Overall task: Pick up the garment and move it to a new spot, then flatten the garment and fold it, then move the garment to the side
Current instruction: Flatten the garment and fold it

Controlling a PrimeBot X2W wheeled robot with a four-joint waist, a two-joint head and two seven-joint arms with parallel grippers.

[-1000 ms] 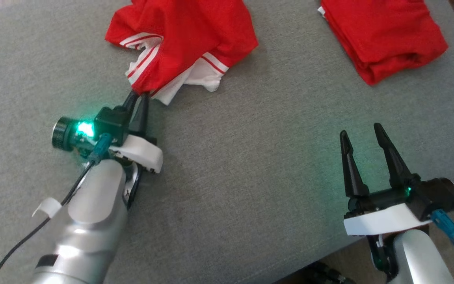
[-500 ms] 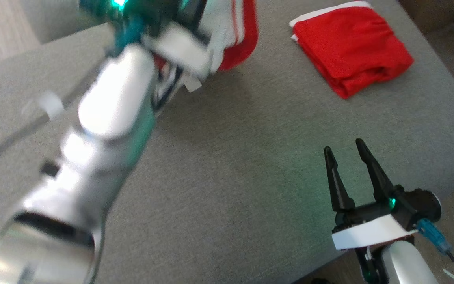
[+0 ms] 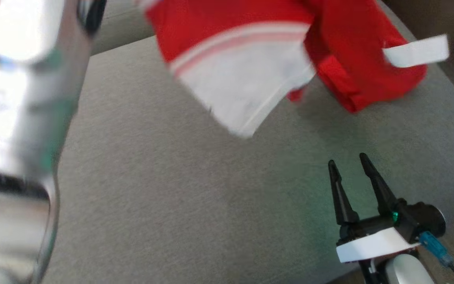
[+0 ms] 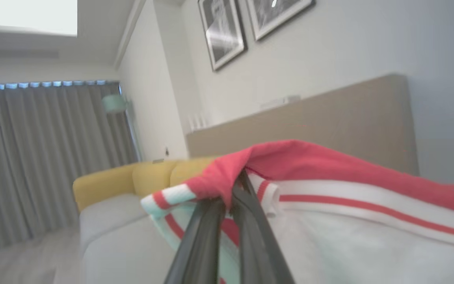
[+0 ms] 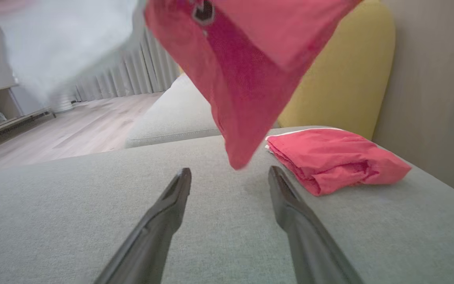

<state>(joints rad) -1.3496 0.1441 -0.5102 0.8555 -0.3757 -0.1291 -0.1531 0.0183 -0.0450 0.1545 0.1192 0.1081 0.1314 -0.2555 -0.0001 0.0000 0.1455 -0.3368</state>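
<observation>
The garment [image 3: 231, 59], red with white panels and red stripes, hangs in the air above the grey cushion [image 3: 172, 177]. In the left wrist view my left gripper [image 4: 233, 185] is shut on a red fold of the garment [image 4: 329, 165], with its two fingers pressed together. My pale left forearm [image 3: 14, 118] rises blurred at the left edge of the head view. My right gripper [image 3: 347, 159] rests low at the front right, open and holding nothing. In the right wrist view the garment [image 5: 242, 79] dangles just above and beyond the open right gripper [image 5: 230, 170].
A second red garment, folded [image 3: 369, 86], lies on the cushion at the far right [image 5: 329, 157], partly behind the hanging one. A yellow sofa back [image 5: 341, 79] and a wall stand behind it. The cushion's front edge runs beside my right gripper.
My left arm has lifted the garment off the cushion and swung it up and right, so it now hangs free. The head camera has shifted. My right gripper stays open in place.
</observation>
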